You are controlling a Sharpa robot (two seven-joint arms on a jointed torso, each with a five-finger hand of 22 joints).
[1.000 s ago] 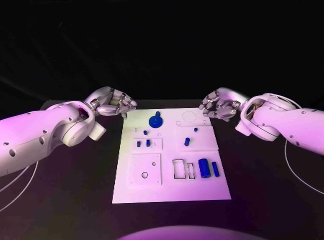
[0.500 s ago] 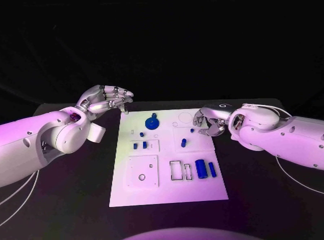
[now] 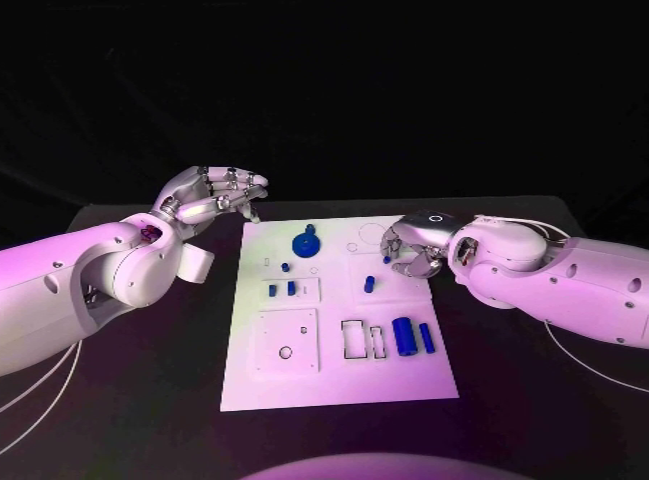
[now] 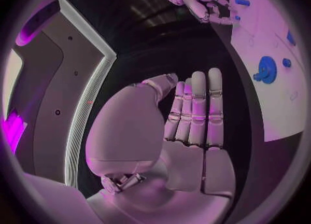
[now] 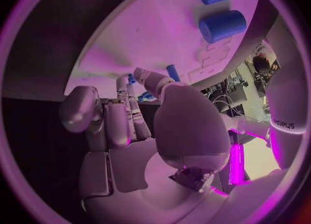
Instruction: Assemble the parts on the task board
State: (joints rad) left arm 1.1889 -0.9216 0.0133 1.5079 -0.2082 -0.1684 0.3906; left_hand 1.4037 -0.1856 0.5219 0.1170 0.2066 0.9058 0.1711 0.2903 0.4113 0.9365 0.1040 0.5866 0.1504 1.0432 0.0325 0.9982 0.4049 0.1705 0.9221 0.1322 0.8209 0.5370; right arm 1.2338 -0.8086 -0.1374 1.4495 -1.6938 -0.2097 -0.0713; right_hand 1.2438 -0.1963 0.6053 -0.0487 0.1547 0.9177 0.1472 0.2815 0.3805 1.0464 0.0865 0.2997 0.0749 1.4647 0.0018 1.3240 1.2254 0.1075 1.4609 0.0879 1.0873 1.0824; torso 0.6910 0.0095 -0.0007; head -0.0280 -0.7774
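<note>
The white task board (image 3: pixel 339 370) lies in the middle of the table. On it are a blue gear (image 3: pixel 307 243), two small pegs (image 3: pixel 282 289), another peg (image 3: pixel 367 284), a thick cylinder (image 3: pixel 404 335) and a thinner one (image 3: pixel 428 340). My right hand (image 3: pixel 412 250) hovers low over the board's far right part, its fingers spread by a small blue peg (image 5: pixel 173 72); I see no grip on it. My left hand (image 3: pixel 209 197) is raised off the board's far left corner, fingers straight and holding nothing (image 4: pixel 194 115). The left wrist view also shows the gear (image 4: pixel 266 69).
Empty recesses and holes (image 3: pixel 290 340) mark the board's near left part, and a rectangular slot (image 3: pixel 357 338) sits beside the cylinders. Black table (image 3: pixel 137 400) surrounds the board on both sides and in front. Thin cables (image 3: pixel 36 380) trail from the arms.
My right hand has come in from beyond the board's far right corner and lowered over the small peg. My left hand has lifted slightly. The parts have not moved.
</note>
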